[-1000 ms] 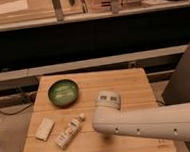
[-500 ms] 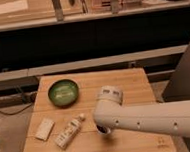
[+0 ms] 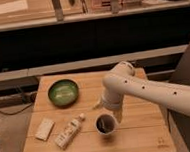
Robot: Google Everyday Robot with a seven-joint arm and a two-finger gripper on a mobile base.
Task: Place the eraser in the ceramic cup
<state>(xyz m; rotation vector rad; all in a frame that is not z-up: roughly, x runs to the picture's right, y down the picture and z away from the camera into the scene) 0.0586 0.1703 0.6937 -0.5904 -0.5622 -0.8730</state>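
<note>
The ceramic cup stands upright on the wooden table, front of centre. It is small, round and white. Its inside looks dark, and a black shape in it may be the eraser; I see no black bar anywhere else on the table. My gripper hangs at the end of the white arm, just above and behind the cup's far rim. The arm comes in from the right and bends down over the table's middle.
A green bowl sits at the back left. A pale whitish flat block lies at the front left. A pale oblong object with a small orange piece at its end lies left of the cup.
The arm has turned, with the gripper staying at about the same height. The cup, hidden under the arm before, now shows with a dark inside.
</note>
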